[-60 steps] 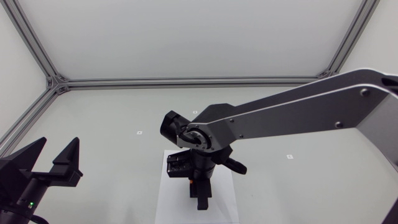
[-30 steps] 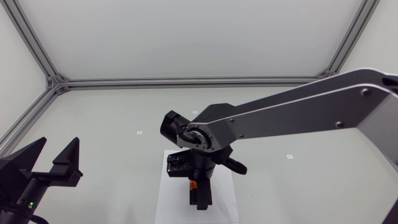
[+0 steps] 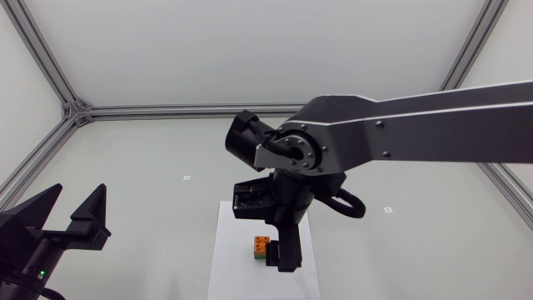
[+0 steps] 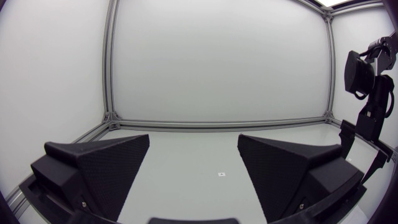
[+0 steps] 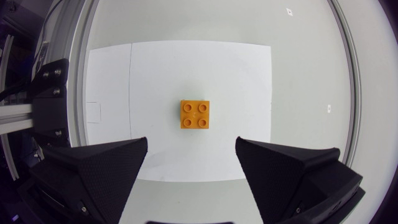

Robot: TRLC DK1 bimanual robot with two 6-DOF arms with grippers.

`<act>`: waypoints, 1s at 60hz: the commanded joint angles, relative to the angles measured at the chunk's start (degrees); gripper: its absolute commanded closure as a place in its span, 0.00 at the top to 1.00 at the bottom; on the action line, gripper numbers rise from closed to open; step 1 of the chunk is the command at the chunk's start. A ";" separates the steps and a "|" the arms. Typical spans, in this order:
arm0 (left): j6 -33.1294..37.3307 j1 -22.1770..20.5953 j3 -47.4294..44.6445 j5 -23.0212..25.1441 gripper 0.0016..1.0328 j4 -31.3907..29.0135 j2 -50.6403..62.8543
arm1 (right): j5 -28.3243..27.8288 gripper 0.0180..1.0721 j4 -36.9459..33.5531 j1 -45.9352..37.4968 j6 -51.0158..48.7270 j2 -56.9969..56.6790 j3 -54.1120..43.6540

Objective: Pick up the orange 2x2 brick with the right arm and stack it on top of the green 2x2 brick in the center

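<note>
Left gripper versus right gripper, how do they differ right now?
The left gripper sits near the left edge of the table with no brick near it; the right gripper hangs over the white sheet, above the orange brick. The left gripper points across the table; the right gripper points down at the brick. Both are matte black, open and hold nothing.

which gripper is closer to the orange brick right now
Right. The right gripper hangs open above the orange brick; the left gripper sits far off to the side, well clear of it.
</note>
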 commanded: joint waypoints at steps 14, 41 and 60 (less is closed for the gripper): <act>0.33 0.05 -2.35 0.16 0.96 -0.65 -0.32 | -0.66 0.96 -7.87 -4.40 2.65 -14.33 4.43; 0.33 0.05 -2.35 0.16 0.96 -0.65 -0.32 | -2.86 0.96 15.60 -38.94 6.51 -40.25 -13.59; 0.33 0.05 -2.35 0.16 0.96 -0.65 -0.32 | -4.00 0.96 32.12 -53.53 7.83 -52.21 -30.99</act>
